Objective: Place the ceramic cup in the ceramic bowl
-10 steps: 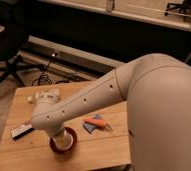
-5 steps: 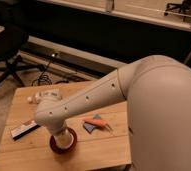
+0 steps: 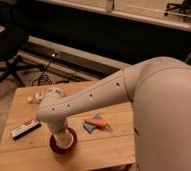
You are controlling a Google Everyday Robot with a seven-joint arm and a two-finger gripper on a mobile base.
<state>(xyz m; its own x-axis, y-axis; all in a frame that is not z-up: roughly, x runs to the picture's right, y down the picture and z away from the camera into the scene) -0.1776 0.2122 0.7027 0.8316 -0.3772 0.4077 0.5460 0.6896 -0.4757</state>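
The ceramic cup (image 3: 64,138), cream and cylindrical, stands upright inside the red-orange ceramic bowl (image 3: 72,145) near the front left of the wooden table (image 3: 114,145). My gripper (image 3: 62,129) points straight down at the end of the white arm (image 3: 89,97), right on top of the cup. The wrist covers only the back of the cup's rim. The pale ball in the bowl is hidden.
A white bottle (image 3: 54,92) lies at the table's back left with a small white ball (image 3: 30,99) beside it. A flat packet with a red end (image 3: 25,128) lies left of the bowl. An orange item (image 3: 95,121) on a blue piece (image 3: 89,128) lies to its right. An office chair (image 3: 4,47) and cables (image 3: 44,77) are on the floor behind.
The arm, the cup and the bowl stay almost where they were; the wrist has shifted only slightly over the bowl.
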